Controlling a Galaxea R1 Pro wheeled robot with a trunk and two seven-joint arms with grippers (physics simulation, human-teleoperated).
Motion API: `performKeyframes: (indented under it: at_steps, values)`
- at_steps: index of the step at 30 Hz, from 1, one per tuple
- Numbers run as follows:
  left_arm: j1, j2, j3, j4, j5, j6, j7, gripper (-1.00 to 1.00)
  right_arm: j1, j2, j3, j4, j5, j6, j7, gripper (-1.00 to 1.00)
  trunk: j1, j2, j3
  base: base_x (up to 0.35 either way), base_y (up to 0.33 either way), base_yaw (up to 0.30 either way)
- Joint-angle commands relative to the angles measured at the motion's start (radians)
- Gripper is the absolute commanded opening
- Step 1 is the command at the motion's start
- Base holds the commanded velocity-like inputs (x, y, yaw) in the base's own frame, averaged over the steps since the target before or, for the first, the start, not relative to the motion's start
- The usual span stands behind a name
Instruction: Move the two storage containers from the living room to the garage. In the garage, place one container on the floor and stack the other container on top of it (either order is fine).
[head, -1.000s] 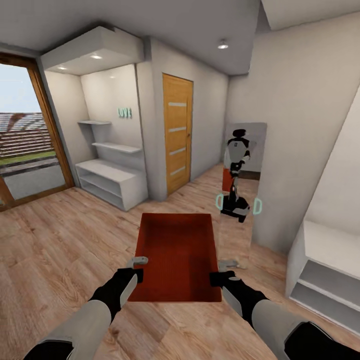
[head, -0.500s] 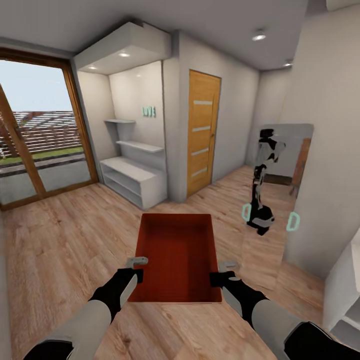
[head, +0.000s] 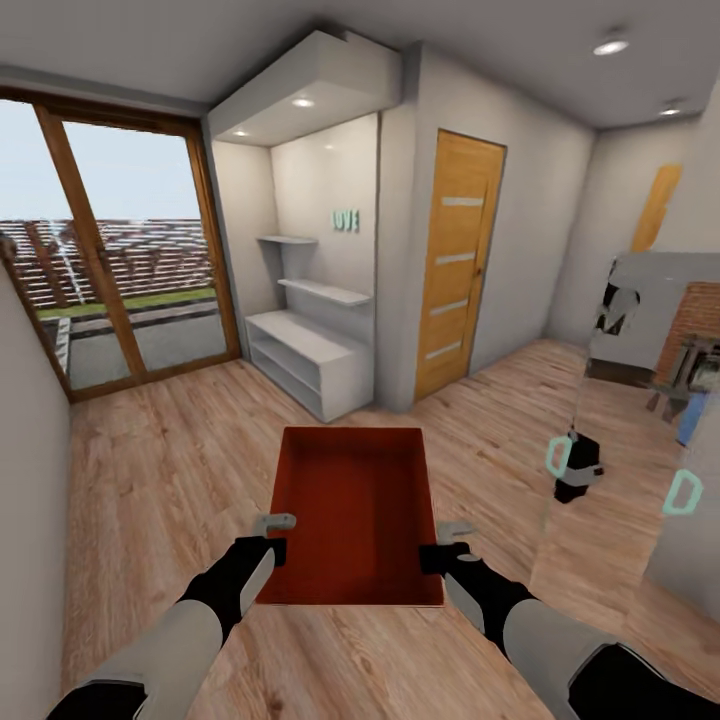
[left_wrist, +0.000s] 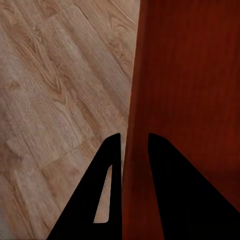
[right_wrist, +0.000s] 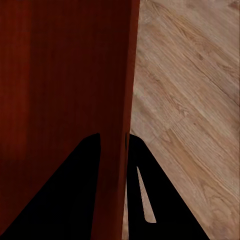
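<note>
**Robot carries empty orange-red box across wood-floored room**

A shallow, orange-red, thin-walled rectangular storage container (head: 352, 515) hangs level in front of the robot, held clear above the light wood-plank floor (head: 150, 470) by both arms. The lidless box is empty, its dark red base bare from wall to wall. The left gripper (head: 270, 537) is clamped on the container's left wall about midway along its length; in the left wrist view its two dark fingers (left_wrist: 107, 195) straddle the thin wall (left_wrist: 131, 150), one inside the box and one outside. The right gripper (head: 447, 542) pinches the right wall in the same way, and the right wrist view shows one finger (right_wrist: 142, 195) outside the wall and the other inside, with the wall (right_wrist: 126, 150) between them.

Beyond the box stand a white built-in shelving unit (head: 310, 355) set in a pale alcove, a closed honey-coloured wooden door with frosted strips (head: 455, 275) and, to the left, wood-framed glass doors (head: 120, 270) giving onto a fenced yard. At the right, a tall leaning mirror panel (head: 620, 420) reflects part of the robot's dark base and red brickwork.
</note>
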Motion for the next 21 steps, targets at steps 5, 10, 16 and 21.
performKeyframes:
  at_steps: [5, 10, 16, 21]
  values:
    - [-0.001, 0.017, -0.003, -0.037, 0.016, 0.001, 0.006, -1.0, 0.0, -0.018, 0.007, 0.046, -0.028, 0.006, -0.006, -1.0, 0.001, -0.002, -0.005, 0.322, 0.0, 0.277]
    - [-0.001, 0.017, -0.003, -0.037, 0.016, 0.001, 0.006, -1.0, 0.0, -0.018, 0.007, 0.046, -0.028, 0.006, -0.006, -1.0, 0.001, -0.002, -0.007, 0.322, 0.0, 0.221]
    - [-0.001, 0.017, -0.003, -0.037, 0.016, 0.001, 0.006, -1.0, 0.0, -0.018, 0.007, 0.046, -0.028, 0.005, -0.006, -1.0, 0.001, -0.002, -0.007, 0.322, 0.0, 0.026]
    - [-0.001, 0.017, -0.003, -0.037, 0.016, 0.002, 0.006, -1.0, 0.0, -0.018, 0.007, 0.046, -0.028, 0.005, -0.006, -1.0, 0.001, -0.002, -0.007, 0.322, 0.0, 0.001]
